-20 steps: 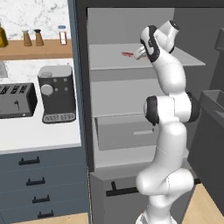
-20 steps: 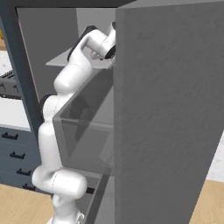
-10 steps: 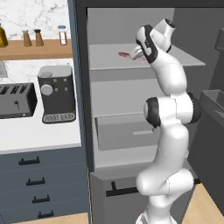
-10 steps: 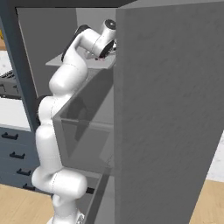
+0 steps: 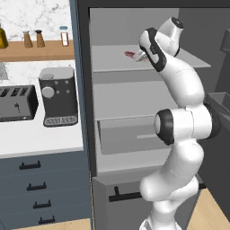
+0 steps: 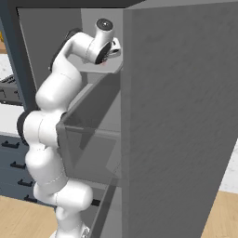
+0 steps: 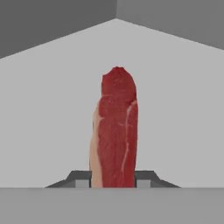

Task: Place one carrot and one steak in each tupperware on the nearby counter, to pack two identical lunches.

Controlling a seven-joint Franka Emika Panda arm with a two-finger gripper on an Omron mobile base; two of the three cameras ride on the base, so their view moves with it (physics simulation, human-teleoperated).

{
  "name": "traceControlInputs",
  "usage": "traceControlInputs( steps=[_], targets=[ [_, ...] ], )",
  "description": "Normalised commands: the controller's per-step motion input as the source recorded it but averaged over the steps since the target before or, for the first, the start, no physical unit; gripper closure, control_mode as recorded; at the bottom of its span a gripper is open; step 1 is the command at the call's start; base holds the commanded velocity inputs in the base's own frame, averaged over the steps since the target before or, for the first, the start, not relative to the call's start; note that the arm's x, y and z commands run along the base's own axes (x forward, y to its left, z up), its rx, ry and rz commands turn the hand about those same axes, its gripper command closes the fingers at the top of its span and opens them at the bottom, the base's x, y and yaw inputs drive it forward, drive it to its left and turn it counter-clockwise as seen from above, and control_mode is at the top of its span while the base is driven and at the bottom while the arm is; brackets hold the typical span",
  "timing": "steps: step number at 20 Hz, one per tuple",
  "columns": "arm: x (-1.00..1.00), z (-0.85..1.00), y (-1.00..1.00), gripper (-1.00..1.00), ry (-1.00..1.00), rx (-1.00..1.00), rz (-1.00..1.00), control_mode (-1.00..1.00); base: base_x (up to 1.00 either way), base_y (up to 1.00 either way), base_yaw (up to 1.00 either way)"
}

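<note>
Up on the fridge's top shelf (image 5: 112, 63), the tool (image 7: 113, 179) sits with its fingers clamped on either side of the steak (image 7: 115, 131), which is tilted just above the shelf. Early days, I'd say: nothing packed yet, and the tabletop (image 5: 27, 143) to the left carries no tupperware.

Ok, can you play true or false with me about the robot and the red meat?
1. The gripper has the steak between its fingers. True.
2. The steak is on the white counter. False: it is up at the grey shelf inside the open cabinet, above the shelf surface.
3. A black toaster sits on the counter. True.
4. The steak is orange. False: it is dark red with a pale strip along one edge.
5. The coffee machine stands next to the toaster. True.
</note>
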Motion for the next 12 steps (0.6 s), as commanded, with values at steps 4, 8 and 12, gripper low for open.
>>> traceControlInputs(
  steps=[4, 8, 12],
  targets=[
    [-0.91, 0.25, 0.00, 1.00, -0.25, 0.09, -0.18, -1.00, 0.00, 0.00, 0.00],
    [-1.00, 0.35, 0.01, 1.00, -0.21, 0.07, -0.20, -1.00, 0.00, 0.00, 0.00],
    [-1.00, 0.36, 0.09, 1.00, -0.13, 0.06, -0.19, -1.00, 0.00, 0.00, 0.00]
  ],
)
